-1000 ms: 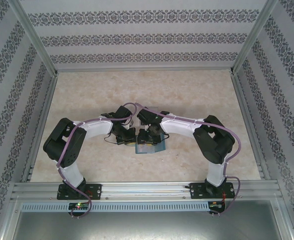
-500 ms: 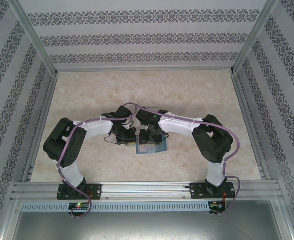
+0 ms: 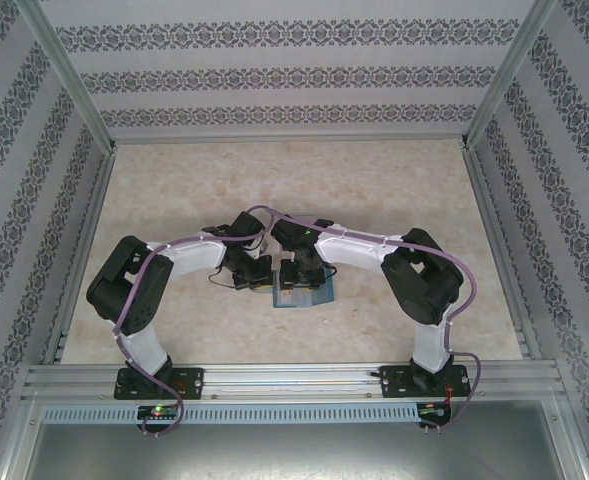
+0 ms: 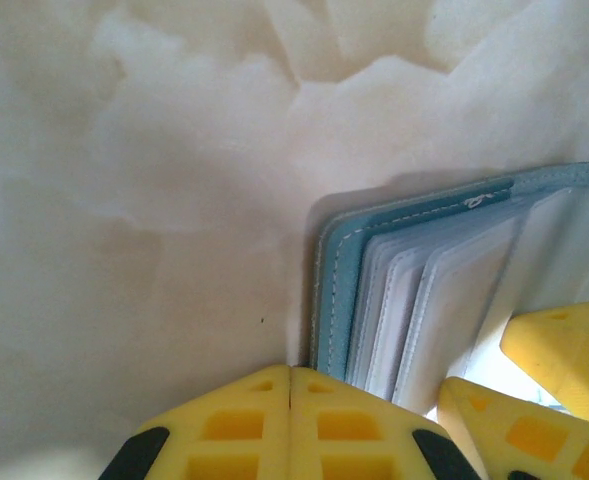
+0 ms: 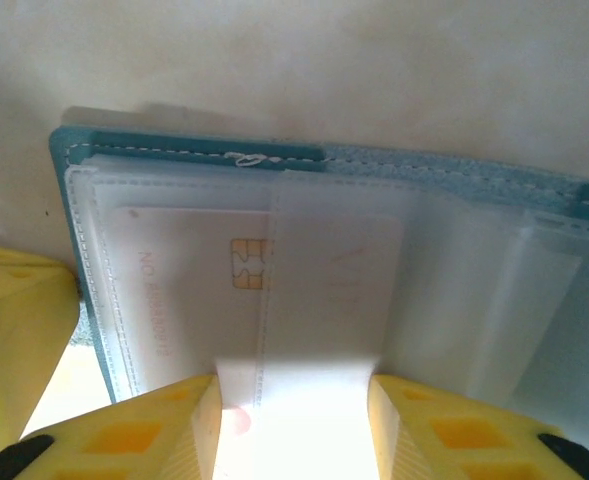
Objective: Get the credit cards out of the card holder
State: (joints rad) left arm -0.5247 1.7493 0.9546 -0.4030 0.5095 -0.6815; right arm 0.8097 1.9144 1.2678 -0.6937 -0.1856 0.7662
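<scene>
You're working on the first credit card (image 5: pixel 319 250): pale, chip showing, sitting in a clear sleeve (image 5: pixel 444 280) of the opened card holder (image 5: pixel 174 150). The holder is lying flat on the table (image 4: pixel 124 200) between both wrists. Left gripper (image 4: pixel 290 380) is closed, tips butting the holder's teal edge, so you're using it as the anchor. Right gripper (image 5: pixel 294 405) is standing parted over the sleeve's near edge, clamping nothing I can see. Pinch the card alone and draw it flat along the sleeve. The grippers are sitting just beside each other, so pull away from the left one. Bare table is lying all round.
</scene>
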